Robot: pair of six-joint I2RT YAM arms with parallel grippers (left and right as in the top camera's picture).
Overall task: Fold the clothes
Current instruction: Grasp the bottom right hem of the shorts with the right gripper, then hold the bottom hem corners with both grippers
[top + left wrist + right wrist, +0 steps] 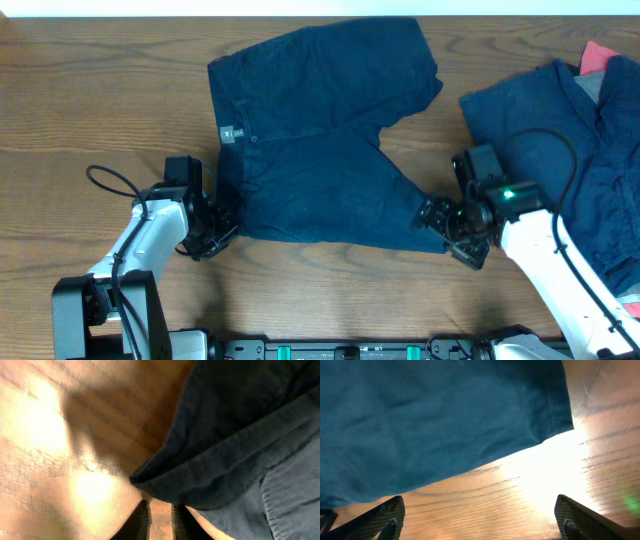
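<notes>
Overhead view read from the left. Noted the left arm's own cable arching in the air beside it. Found left jaws set low at the near-left corner of the shorts (320, 140), at the waistband end.

Confirmed in left wrist view: left fingers (142, 520) almost together, thin strip of bench between them, no cloth caught, cloth corner just ahead of the tips.

Recorded shorts spread flat mid-bench, waistband to the left, small grey label (233, 133) facing up. Two legs running right: far leg toward the back edge, near leg angled toward the right arm (545, 250).

Found right jaws at the near leg's hem, spread wide, gripping nothing. Seen in right wrist view: bare bench between the right fingers (385, 517), hem edge lying beyond them.

Logged further right a heap of clothes: navy garment (530, 110), grey piece (592, 88), red-pink piece (600, 55) at the far corner. Heap separated from the far leg by a narrow strip of bench and crowding the right arm, with wrist cable (560, 140) arching over the navy garment.
</notes>
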